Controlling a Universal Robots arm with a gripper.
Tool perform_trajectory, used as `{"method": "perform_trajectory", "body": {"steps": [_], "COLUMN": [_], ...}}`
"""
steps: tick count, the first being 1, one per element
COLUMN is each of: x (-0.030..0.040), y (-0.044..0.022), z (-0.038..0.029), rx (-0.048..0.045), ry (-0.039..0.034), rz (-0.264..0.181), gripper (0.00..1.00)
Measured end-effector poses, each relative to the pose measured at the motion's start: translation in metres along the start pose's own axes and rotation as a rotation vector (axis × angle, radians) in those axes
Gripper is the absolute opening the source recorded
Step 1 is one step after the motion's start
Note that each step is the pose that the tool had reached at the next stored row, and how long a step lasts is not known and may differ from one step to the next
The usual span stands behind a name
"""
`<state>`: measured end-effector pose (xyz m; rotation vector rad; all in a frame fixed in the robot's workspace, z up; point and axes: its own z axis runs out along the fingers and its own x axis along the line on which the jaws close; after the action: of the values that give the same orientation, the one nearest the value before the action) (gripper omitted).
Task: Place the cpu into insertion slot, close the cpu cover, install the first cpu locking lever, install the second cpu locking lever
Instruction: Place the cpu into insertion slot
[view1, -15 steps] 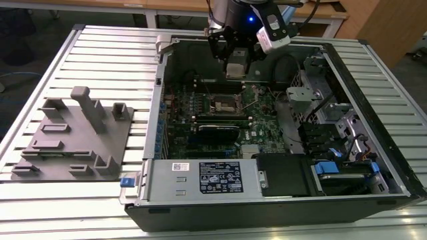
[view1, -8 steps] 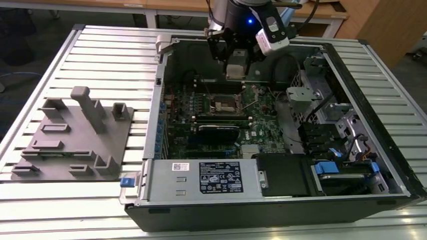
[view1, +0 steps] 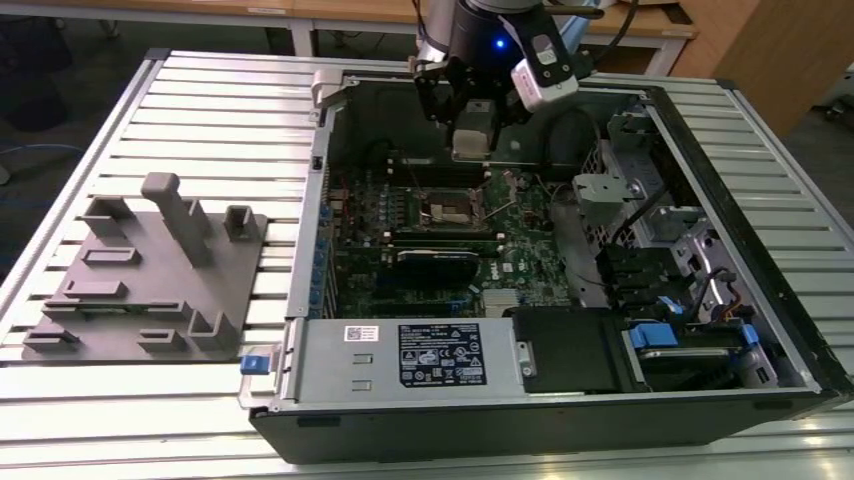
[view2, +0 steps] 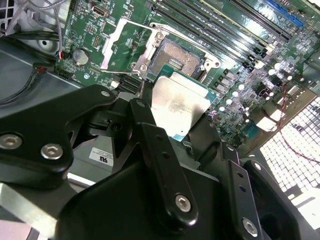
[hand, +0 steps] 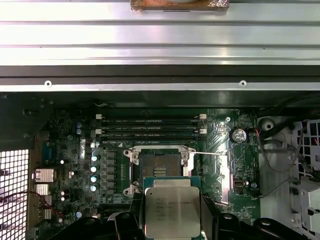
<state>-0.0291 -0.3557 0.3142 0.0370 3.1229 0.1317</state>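
Closest to the lens in the second wrist view are the black links of my claw. Between its fingers sits the cpu, pinched by two opposite edges with its silvery top towards the camera. It hangs over the green board just beside the insertion slot, not in it, and the gold contact field is bare. The cpu cover lies flipped open beside the slot.

My worry is alignment. If the chip comes down skewed or offset, I judge it could land on the rim and bend the contacts. With so little edge in the grip, it could also slip.

In the first wrist view the cpu is square in the claw, just short of the slot. A thin locking lever runs past one corner, and I judge it could snag a sideways correction. The memory slots lie beyond.

In the exterior view the arm reaches in from the far side of the open computer case on the slatted tabletop. Its wrist points steeply down, with the claw above the board and apart from the slot.
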Motion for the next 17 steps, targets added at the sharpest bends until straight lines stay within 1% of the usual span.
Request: {"method": "perform_trajectory", "body": {"steps": [4, 7, 10, 17], "x": [0.0002, 0.0015, 0.003, 0.0066], "y": [0.0, -0.0003, -0.0006, -0.0013], "z": [0.0006, 0.0033, 0.0073, 0.0149], "rx": [-0.0005, -0.0005, -0.0006, -0.0004], "ry": [-0.001, -0.0083, -0.0129, -0.0135], "rz": [0.0, -0.001, -0.001, -0.001], "gripper": [0.54, 0.54, 0.54, 0.54]}}
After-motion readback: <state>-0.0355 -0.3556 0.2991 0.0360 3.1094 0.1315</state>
